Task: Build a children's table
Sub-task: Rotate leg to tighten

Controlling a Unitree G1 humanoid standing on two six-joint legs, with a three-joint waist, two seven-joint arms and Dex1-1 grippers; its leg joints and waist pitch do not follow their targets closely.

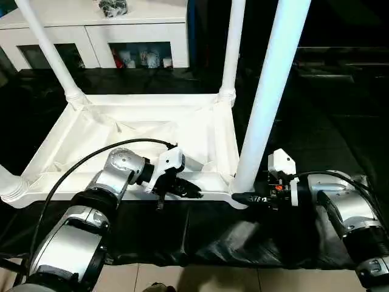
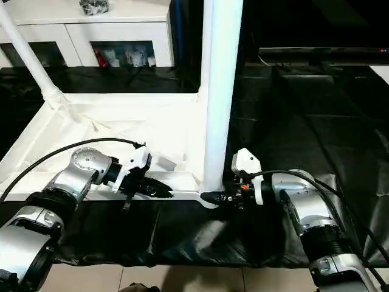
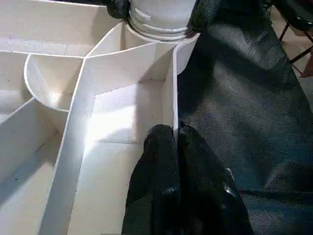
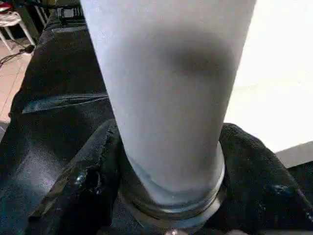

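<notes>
The white tabletop (image 1: 121,131) lies upside down on a black cloth, ribbed underside up. Legs stand in its corner sockets: the far left leg (image 1: 51,55), the far right leg (image 1: 233,48), the near left leg (image 1: 9,185) and the near right leg (image 1: 267,97). My left gripper (image 1: 193,193) is shut on the tabletop's near rim (image 3: 174,98), close to the near right corner. My right gripper (image 1: 242,197) reaches in from the right. Its black fingers (image 4: 88,181) hug the base of the near right leg (image 4: 166,98) on both sides, just above the socket.
A white cabinet with glass doors (image 1: 97,24) stands behind the tabletop. The black cloth (image 1: 213,237) hangs over the work surface's near edge, with tiled floor (image 1: 200,280) below. A black cable (image 1: 67,176) loops over my left forearm.
</notes>
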